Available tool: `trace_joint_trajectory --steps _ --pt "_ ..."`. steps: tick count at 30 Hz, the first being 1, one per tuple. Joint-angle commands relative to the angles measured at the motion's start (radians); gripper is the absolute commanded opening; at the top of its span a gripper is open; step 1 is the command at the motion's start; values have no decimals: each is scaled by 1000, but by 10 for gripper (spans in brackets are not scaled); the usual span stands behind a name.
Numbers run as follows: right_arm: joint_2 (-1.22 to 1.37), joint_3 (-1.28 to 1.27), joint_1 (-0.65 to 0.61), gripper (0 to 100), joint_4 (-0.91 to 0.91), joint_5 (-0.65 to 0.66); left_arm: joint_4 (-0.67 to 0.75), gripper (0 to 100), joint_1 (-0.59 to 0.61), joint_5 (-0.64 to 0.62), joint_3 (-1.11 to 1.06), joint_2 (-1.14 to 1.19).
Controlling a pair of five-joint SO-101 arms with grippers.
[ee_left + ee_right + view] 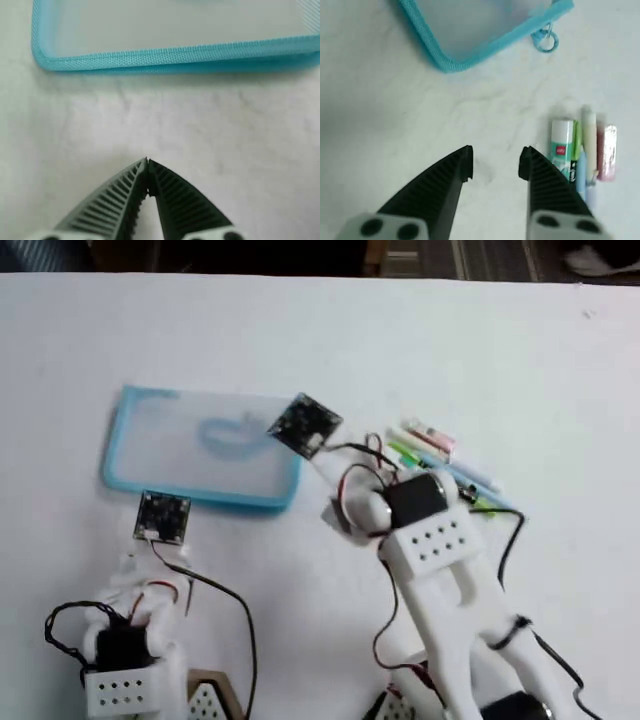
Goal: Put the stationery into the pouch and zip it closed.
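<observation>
Right, I read this as the very start of the job: the stationery (445, 455) lies loose on the table (450, 330), a small bundle of pens with a white-and-green stick and a pink piece, off to one side of the pouch (200, 450) and not touching it. The pouch lies flat, blue-edged and translucent. Something pale blue shows through its face, and I cannot tell what that is.

My right tool (495, 160) is spread wide and holds nothing. It hovers low over bare table with the stationery (582, 150) just beside one finger. Beyond it I see a corner of the pouch (465, 45) and the zip pull (545, 41) hanging off the edge. The mouth looks parted at that corner, but I cannot say how far it runs open.

My left tool (147, 167) is pressed together and empty, pointing at the near edge of the pouch (165, 55) and a little short of it.

As I judge it, the first pick is the step in hand. The next move calls for sliding the right tool sideways over one item, lining the fingers across it, and coming down to pinch it alone. The pieces lie tight together, so I would start with the outermost one. The left tool seems well placed to pin or lift the pouch's edge for the drop.
</observation>
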State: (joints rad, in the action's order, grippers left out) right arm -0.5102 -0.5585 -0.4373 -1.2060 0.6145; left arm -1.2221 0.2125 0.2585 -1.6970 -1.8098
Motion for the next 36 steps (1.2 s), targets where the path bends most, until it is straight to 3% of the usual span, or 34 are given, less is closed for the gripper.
trace_joint_trajectory --steps 1,7,10,18,28,31,36 --pt "133 66 12 173 119 81 5 101 5 6 3 -2" --pt "492 325 12 251 127 112 -3 328 24 6 3 -2" --pt "657 505 12 300 67 114 -5 386 73 5 3 -2" --pt "1064 965 56 302 -35 241 -5 342 76 5 3 -2" --pt "1503 1527 82 300 -213 249 -3 255 76 5 3 -2" --pt "1590 1657 56 248 -286 249 -3 256 76 5 3 -2" --pt "1709 1809 42 15 -352 241 -3 256 76 5 3 -2"
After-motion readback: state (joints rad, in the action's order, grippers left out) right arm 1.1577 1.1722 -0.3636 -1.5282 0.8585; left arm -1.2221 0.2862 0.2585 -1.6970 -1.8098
